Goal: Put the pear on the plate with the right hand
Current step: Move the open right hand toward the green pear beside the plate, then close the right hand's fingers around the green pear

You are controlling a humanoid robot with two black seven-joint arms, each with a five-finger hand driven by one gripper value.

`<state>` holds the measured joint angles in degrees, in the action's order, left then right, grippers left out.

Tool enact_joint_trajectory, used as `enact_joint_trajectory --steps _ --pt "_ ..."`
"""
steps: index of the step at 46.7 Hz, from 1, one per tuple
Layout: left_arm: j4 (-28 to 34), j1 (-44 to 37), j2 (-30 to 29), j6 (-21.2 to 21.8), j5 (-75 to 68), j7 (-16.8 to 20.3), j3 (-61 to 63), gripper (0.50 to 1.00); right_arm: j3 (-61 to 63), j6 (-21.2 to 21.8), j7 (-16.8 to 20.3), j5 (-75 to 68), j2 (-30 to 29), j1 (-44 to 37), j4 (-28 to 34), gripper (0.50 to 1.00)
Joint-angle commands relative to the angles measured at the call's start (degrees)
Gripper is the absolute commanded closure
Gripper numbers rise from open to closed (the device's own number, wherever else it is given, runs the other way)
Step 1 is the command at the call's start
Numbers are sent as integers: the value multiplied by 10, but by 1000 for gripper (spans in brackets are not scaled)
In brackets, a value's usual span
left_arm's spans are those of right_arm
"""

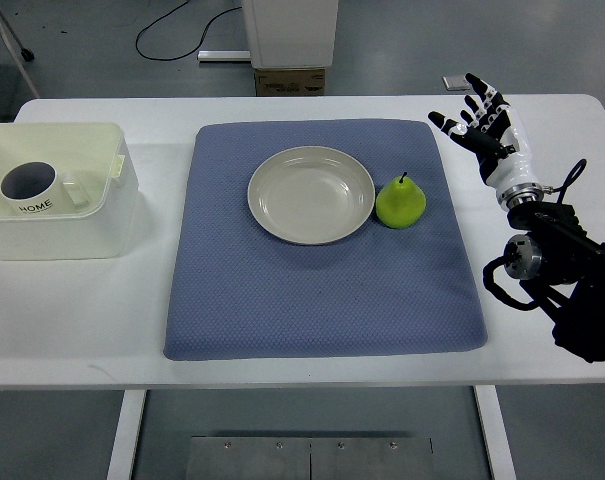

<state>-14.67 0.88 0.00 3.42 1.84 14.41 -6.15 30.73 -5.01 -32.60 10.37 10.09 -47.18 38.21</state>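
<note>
A green pear [400,202] stands on the blue mat [322,300], just right of the empty cream plate [311,194] and almost touching its rim. My right hand [479,124] hovers over the white table to the right of the mat's far corner, fingers spread and holding nothing. It is apart from the pear, roughly a hand's length to its right and farther back. The black forearm runs in from the right edge. No left arm shows.
A white plastic bin [82,200] sits at the left with a white mug [29,187] inside it. A white column base and a cardboard box [290,80] stand beyond the table's far edge.
</note>
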Motion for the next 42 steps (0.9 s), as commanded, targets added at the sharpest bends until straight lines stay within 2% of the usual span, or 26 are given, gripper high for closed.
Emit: enact_joint_trajectory --steps 1,8,42 --pt "0 0 0 0 0 0 0 500 -12 0 -4 2 2 0 6 500" --pt "0 0 0 0 0 0 0 500 -27 0 -24 25 5 4 22 500" --pt "0 0 0 0 0 0 0 500 -129 0 -24 52 4 12 24 500"
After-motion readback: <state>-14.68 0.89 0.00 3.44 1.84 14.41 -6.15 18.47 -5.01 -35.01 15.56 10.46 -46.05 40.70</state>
